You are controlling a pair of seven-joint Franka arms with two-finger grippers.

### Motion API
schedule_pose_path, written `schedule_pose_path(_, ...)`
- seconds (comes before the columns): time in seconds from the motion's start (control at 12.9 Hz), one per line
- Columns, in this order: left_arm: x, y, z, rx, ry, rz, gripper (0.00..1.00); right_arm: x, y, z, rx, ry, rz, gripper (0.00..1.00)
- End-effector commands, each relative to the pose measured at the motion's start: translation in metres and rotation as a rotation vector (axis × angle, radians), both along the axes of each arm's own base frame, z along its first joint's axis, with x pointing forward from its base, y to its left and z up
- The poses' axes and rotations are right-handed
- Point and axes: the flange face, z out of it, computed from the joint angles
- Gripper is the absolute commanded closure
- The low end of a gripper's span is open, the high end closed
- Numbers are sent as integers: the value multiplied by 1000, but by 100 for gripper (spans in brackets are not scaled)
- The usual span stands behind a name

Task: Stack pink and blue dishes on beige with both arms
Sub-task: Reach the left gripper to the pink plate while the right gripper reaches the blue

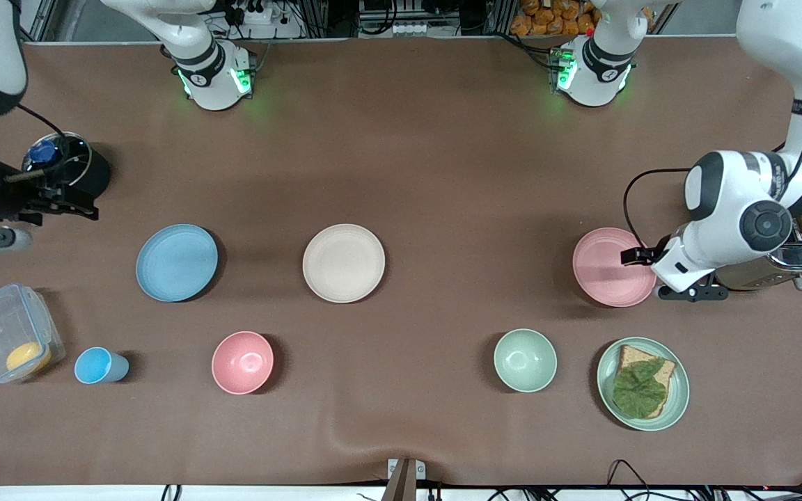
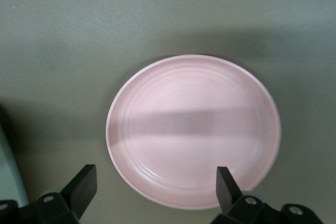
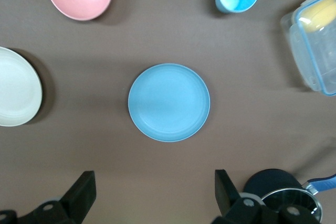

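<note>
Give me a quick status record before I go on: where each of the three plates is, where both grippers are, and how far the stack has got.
pink plate: on the table toward the left arm's end, nothing on it
blue plate: on the table toward the right arm's end, nothing on it
beige plate: between them, bare
left gripper: open, low over the pink plate's edge
right gripper: open, high above the table beside the blue plate, near a black pot
stack: not yet begun, all three plates lie apart
</note>
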Motion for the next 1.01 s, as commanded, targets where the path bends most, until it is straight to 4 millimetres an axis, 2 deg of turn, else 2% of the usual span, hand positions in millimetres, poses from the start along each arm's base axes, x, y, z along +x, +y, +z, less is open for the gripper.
schedule_pose_path(0.0,4,22,-27,22,-8,-16,0,16,-4,-54,-9,72,1,0)
schedule_pose_path(0.08,4,24,-39,18,0,-15,0,20,-10,-75,-9,85,-7,0)
schedule_pose_path(0.15,3,23,-43,18,4,-16,0,20,-17,-99,-8,82,-17,0)
schedule_pose_path(0.39,2,35,-58,38,10,-26,0,11,-39,-164,-7,53,-45,0)
schedule_pose_path(0.46,2,37,-58,46,9,-32,0,10,-59,-189,-1,59,-57,0)
schedule_pose_path(0.62,1,53,-66,51,15,-17,2,13,-93,-230,20,49,-39,0)
schedule_pose_path(0.77,0,55,-73,52,19,-19,11,13,-110,-265,35,57,-61,0)
schedule_pose_path(0.93,0,61,-80,47,13,-10,26,7,-120,-298,72,92,-105,0)
